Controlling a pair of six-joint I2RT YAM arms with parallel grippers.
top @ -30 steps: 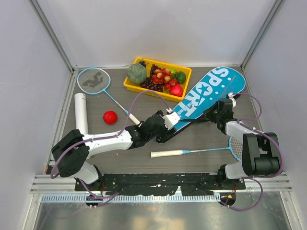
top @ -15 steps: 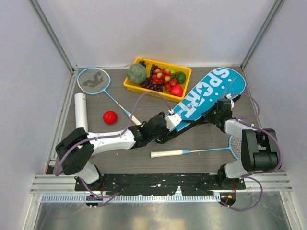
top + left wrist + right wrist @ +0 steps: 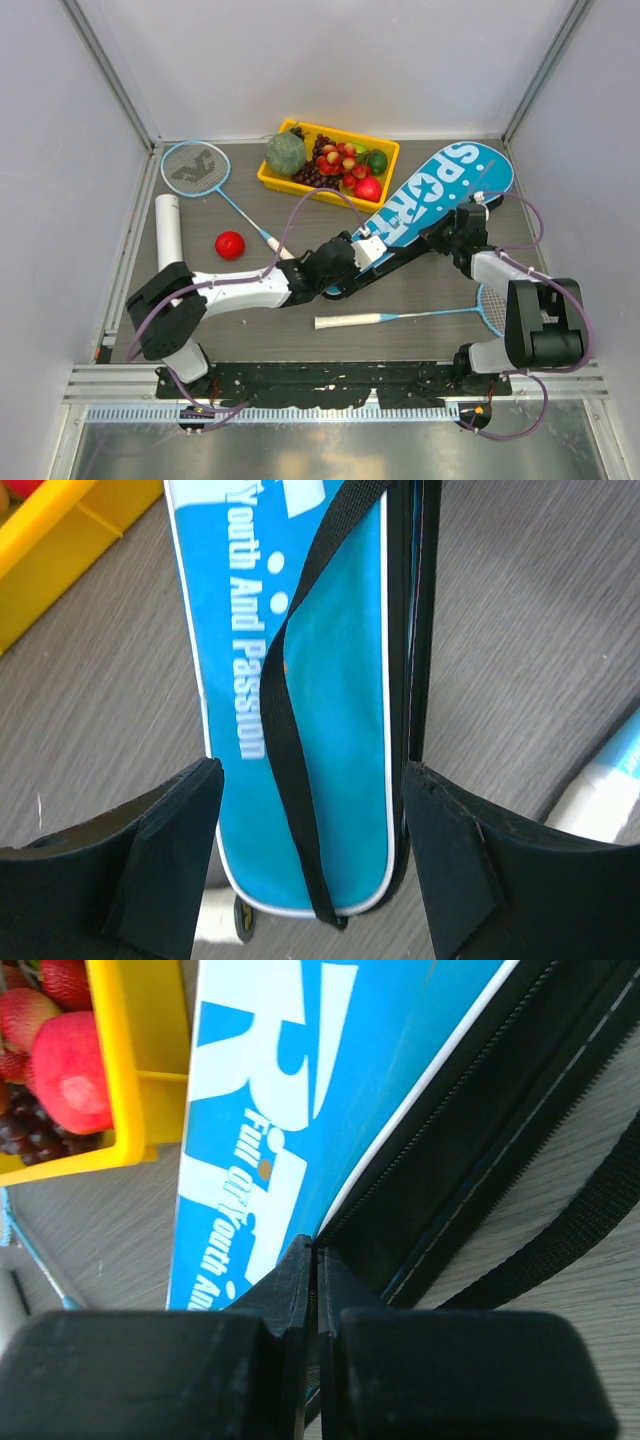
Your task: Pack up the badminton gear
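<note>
At the far left of the top view, the white tube lies flat on the grey surface, close to its left edge. Just above and to the right of it lies one racket. Its round head is in the upper left and its white handle points down toward the middle. The small red ball sits between the tube and that handle and touches neither.

Near the middle, the left pincer is wide open over the thin end of the blue bag. The left wrist view shows its two black fingers well apart, with the bag's thin end and black strap between them.

At the top middle sits the yellow tray of fruit, just beside the bag. The bag lies slanted, with its wide end in the upper right.

Below the bag, the second racket lies flat. Its handle is toward the middle, and its head is at the right, partly hidden by the right arm.

At the right, the right pincer is closed tight, pinching the bag's edge by the black zip
</note>
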